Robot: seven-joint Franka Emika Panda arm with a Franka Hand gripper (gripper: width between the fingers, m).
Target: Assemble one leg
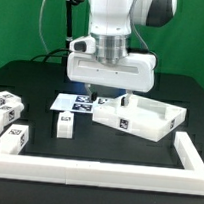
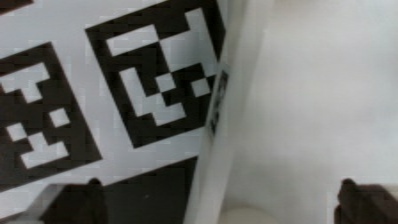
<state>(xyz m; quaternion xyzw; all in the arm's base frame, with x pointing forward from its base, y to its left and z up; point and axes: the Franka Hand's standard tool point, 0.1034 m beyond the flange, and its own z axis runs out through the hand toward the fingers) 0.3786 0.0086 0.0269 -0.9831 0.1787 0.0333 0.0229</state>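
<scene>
While your gripper (image 1: 96,93) hangs low over the marker board (image 1: 75,104) at mid-worktop, its fingertips (image 2: 71,200) stand wide apart with the white tray's left wall between them. You'll find the leg (image 1: 66,125) lying on its side just beside that board, toward the front edge, apart from the gripper. The walled white tray (image 1: 153,125) nearer the worktop edge at the exterior view's right shows only its own floor.

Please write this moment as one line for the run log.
gripper: open, low over marker board | white panel: left wall between fingertips | nearest leg: on table, not held
</scene>
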